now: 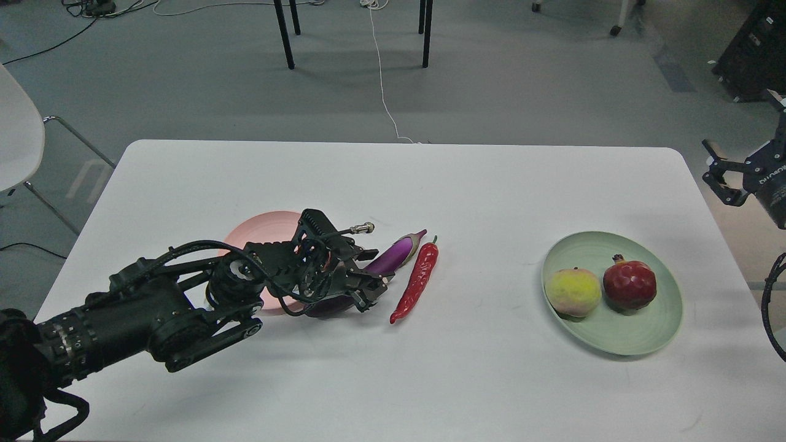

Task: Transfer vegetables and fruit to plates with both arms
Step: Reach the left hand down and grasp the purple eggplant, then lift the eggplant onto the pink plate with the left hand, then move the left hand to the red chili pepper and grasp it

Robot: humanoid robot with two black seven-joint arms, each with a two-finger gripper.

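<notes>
Eggplant pickup is the step you're on, as far as I can judge. Your left gripper [370, 276] sits at centre-left of the frame with its fingers apart on either side of the long glossy purple eggplant [396, 253], which lies on the white bench [393, 184]. I can't tell whether the fingers are touching it yet. The middle of the eggplant is hidden behind the gripper.

Next move, I reckon: close on the eggplant, lift, and swing it left onto the pale pink round plastic plate [261, 226] just behind the arm. Most of that plate is hidden, so I can't tell what's in it. Watch the wrinkled red chili pepper [416, 283] just right of the eggplant, it looks easy to knock.

Over at right, the pale green round plate [645, 344] already holds the yellow-green peach [573, 292] and the dark red pomegranate [629, 284] side by side. Your right gripper [718, 175] hangs at the right edge, past the bench, fingers apart and holding nothing.
</notes>
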